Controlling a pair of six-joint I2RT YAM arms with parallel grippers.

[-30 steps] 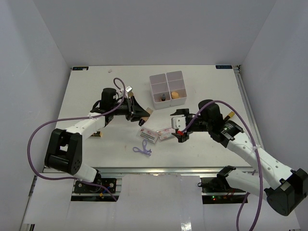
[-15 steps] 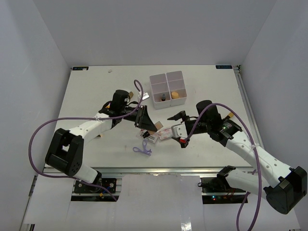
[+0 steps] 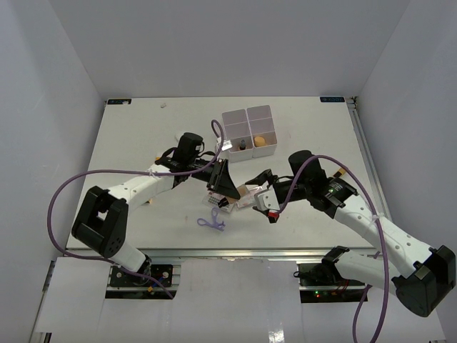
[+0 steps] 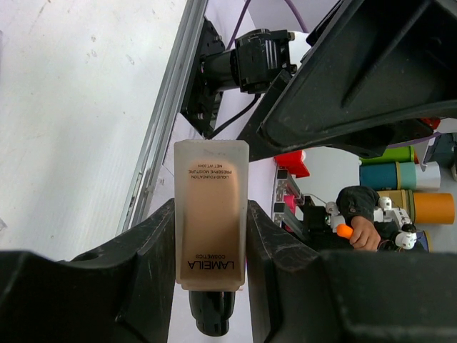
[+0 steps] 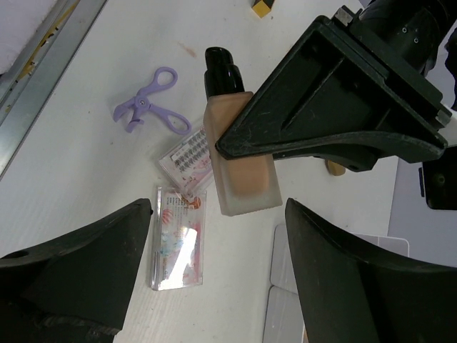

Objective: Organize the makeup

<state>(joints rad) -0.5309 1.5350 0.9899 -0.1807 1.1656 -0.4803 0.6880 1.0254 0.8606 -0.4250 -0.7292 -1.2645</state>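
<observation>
Beige bottle (image 4: 211, 214): clamped between the 2 fingers of the left gripper (image 3: 223, 180), black cap toward the table's front edge, label reading LAMEILA.
Location: over the middle of the table (image 3: 143, 136), in front of the white 4-compartment box (image 3: 248, 130).
Hidden: from the top camera the bottle is mostly behind the left gripper. From the right wrist it overlaps the lash packet (image 5: 187, 158). Contact between the 2 cannot be judged.
Printed packet (image 5: 178, 246): flat on the table just beside the lash packet, fully visible.
Purple tool (image 5: 151, 107): flat, near the packets, nearer the table's front edge.
Box contents: 1 orange sponge (image 3: 261, 141) in the near-right compartment; dark item beside it too small to identify.
Left arm: stretched low toward table centre, gripper pointing at the right gripper.
Right arm: elbow bent, reaching left.
Right gripper (image 3: 265, 194): fingers spread, grasping nothing, above the packets.
</observation>
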